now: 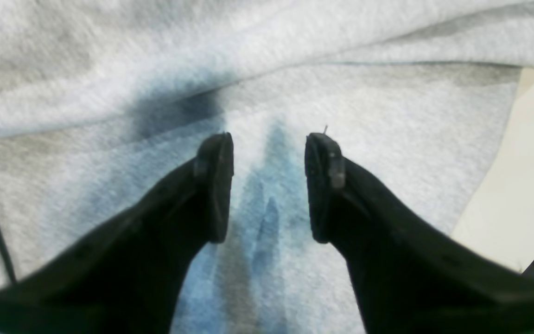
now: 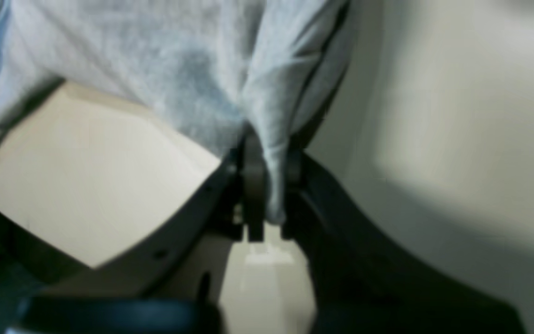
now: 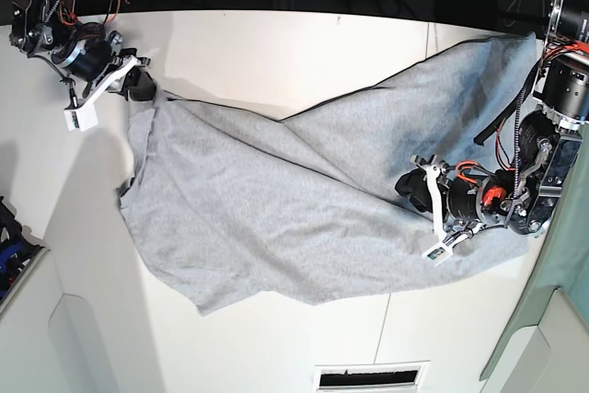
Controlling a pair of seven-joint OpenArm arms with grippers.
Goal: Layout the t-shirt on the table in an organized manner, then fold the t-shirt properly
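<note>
White desk (image 3: pixel 276 52) fills the base view, with the grey t-shirt (image 3: pixel 276 218) spread rumpled across its middle, no lettering showing. At upper left, the right tool (image 2: pixel 267 185) pinches a shirt fold. At right, the left tool (image 1: pixel 269 185) is partly open over cloth.

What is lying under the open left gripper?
Under the left gripper, whose jaws stand apart, only the grey t-shirt shows, with a bluish shadow on it. The table appears beside the cloth edge; beneath the gripper it is covered.
</note>
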